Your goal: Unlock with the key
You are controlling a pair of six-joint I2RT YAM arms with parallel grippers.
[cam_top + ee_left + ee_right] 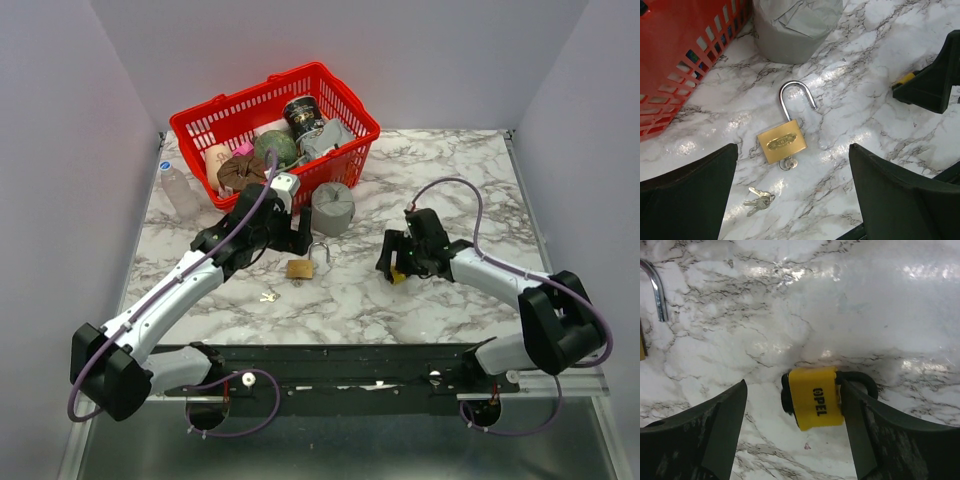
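A brass padlock (299, 268) lies flat on the marble table, its steel shackle (790, 95) swung open. A key (788, 163) sits in its bottom keyhole. A small bunch of spare keys (759, 200) lies just beside it, and shows in the top view (268, 296). My left gripper (794, 167) is open and empty, hovering over the padlock (783, 141). My right gripper (792, 390) is open to the right of the lock, its jaws on either side of a yellow tag marked OPEL (815, 397) with a black part; the tag touches the right finger.
A red basket (240, 95) with several items stands at the back left. A grey wrapped cylinder (332, 208) stands just behind the padlock. A clear bottle (178, 190) stands left of the basket. The right gripper (392, 262) is close to the lock's right.
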